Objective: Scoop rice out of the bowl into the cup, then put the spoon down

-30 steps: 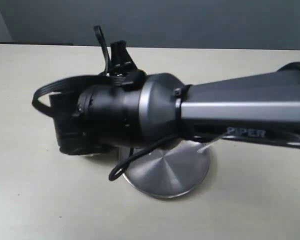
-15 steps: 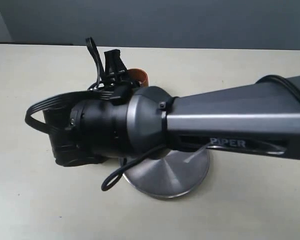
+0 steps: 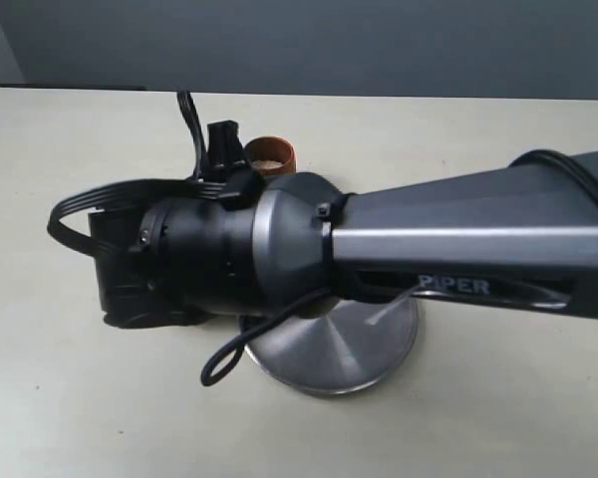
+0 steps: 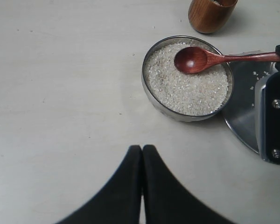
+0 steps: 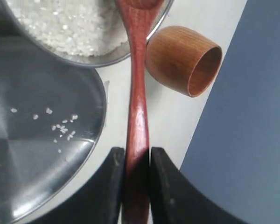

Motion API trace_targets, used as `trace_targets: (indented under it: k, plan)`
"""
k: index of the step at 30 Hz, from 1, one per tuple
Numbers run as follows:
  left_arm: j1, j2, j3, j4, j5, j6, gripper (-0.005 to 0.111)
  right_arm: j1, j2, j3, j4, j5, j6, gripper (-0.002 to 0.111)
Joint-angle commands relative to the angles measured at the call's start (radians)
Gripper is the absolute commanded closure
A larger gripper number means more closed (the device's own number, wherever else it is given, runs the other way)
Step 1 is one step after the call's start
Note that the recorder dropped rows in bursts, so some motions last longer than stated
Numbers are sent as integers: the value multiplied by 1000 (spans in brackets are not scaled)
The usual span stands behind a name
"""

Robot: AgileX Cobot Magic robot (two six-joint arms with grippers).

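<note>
The right jaws are clamped on the thin handle of the spoon (image 5: 136, 93), one finger pressed to each side of it. From that grip the handle runs forward, crosses the gap beside the steel plate (image 5: 37, 154) and passes over the rim of the bowl (image 5: 107, 58). In the left wrist view the spoon's oval end lies on the rice (image 4: 186, 88), hollow side up, with no grains in it. The rice fills the bowl almost to the rim. A few loose grains lie scattered on the plate, which sits just beside the bowl; whether the two touch cannot be told. The cup (image 4: 210, 14) stands upright on the worktop (image 4: 60, 93) near the bowl, on the side away from the left arm, with a small gap between them.

The left jaws are pressed together with nothing between them, hanging over bare worktop well apart from the bowl. In the exterior view the right arm (image 3: 329, 249) covers the bowl and spoon, leaving the cup and part of the plate in sight.
</note>
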Motion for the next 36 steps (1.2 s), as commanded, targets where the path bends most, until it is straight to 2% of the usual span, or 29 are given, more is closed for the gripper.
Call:
trace_targets:
  k: [1,13,17,20,26,36]
  plan:
    - [1,3,-4,6,-4,-1,106,1,-4,-6,26,-18,-7,109]
    - [1,3,-4,6,-4,-1,106,1,-4,-6,85,-64,-19,109]
    - [1,3,-4,6,-4,-1,106,-1,-4,-6,87,-61,105,109]
    - [1,3,-4,6,-4,-1,106,-1,-4,-6,150,-80,107,109]
    - [1,3,-4,6,-4,-1,106,-1,-4,-6,145,-87,190,109]
    - [1,3,-4,6,-4,-1,106,-74,-57,-6,258,-91,233,109]
